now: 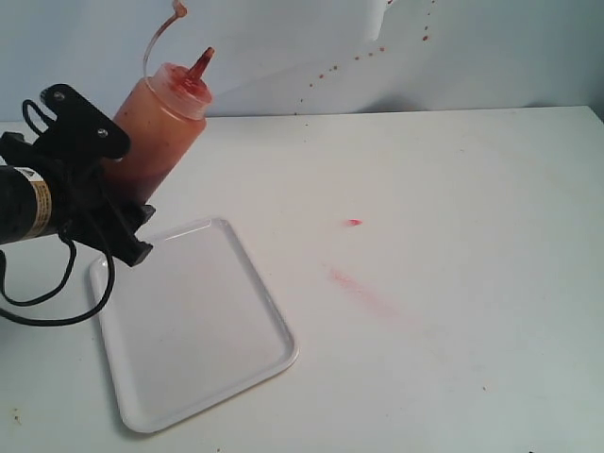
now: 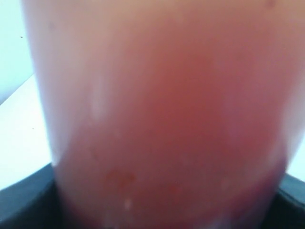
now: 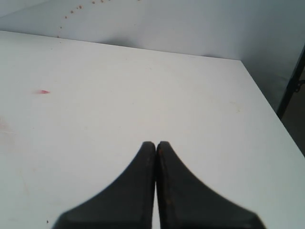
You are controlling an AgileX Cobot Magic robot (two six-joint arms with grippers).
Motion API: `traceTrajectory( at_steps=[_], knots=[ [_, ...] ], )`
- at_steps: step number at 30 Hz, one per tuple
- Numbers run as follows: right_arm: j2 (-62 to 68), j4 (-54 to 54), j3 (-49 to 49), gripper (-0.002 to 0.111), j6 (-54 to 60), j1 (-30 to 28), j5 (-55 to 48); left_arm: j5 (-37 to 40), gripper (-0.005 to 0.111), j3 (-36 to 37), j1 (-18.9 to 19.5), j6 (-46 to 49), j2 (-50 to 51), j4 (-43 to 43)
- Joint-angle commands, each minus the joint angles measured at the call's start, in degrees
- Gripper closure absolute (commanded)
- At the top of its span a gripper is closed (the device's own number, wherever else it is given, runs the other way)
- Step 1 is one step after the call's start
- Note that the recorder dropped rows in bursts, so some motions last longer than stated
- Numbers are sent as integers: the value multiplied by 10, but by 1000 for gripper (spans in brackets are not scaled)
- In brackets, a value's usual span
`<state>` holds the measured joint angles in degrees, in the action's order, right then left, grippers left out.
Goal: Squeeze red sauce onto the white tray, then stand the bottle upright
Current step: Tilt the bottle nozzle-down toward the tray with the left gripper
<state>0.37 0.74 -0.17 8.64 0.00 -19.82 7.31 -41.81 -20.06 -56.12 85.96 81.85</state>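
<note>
Bottle [image 1: 165, 123]: translucent plastic cylinder, orange-red tint darkening toward the base, with a red pointed nozzle and a thin tethered cap looping above it. Its long axis is tilted, base low at the left of the exterior view and nozzle aimed up and to the right. It is held off the table [image 1: 453, 189], over the far left corner of the white tray [image 1: 189, 321]. In the left wrist view it fills the frame as a blurred pink-red wall [image 2: 162, 114].

Left gripper [image 1: 111, 184]: black, fingers clamped on the lower body of the bottle.

White tray: flat, glossy, rectangular, with rounded corners and a low rim, its long sides running skewed from far to near.

Right gripper [image 3: 156, 145]: smooth black jaws pressed together, holding nothing, above the matte white table.

Red speck [image 1: 353, 223] and pale pink smear [image 1: 363, 288]: on the table, right of the tray.
</note>
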Motion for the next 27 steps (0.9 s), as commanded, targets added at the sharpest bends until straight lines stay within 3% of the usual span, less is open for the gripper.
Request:
traceTrajectory(
  at_steps=[1, 18, 27],
  knots=[
    [-4, 1, 2, 108, -2, 0, 0, 5, 107, -2, 1, -4, -7, 17],
    [-4, 1, 2, 108, -2, 0, 0, 39, 107, -2, 1, 57, -7, 29],
    [-4, 1, 2, 108, -2, 0, 0, 141, 107, -2, 1, 156, -7, 26]
  ],
)
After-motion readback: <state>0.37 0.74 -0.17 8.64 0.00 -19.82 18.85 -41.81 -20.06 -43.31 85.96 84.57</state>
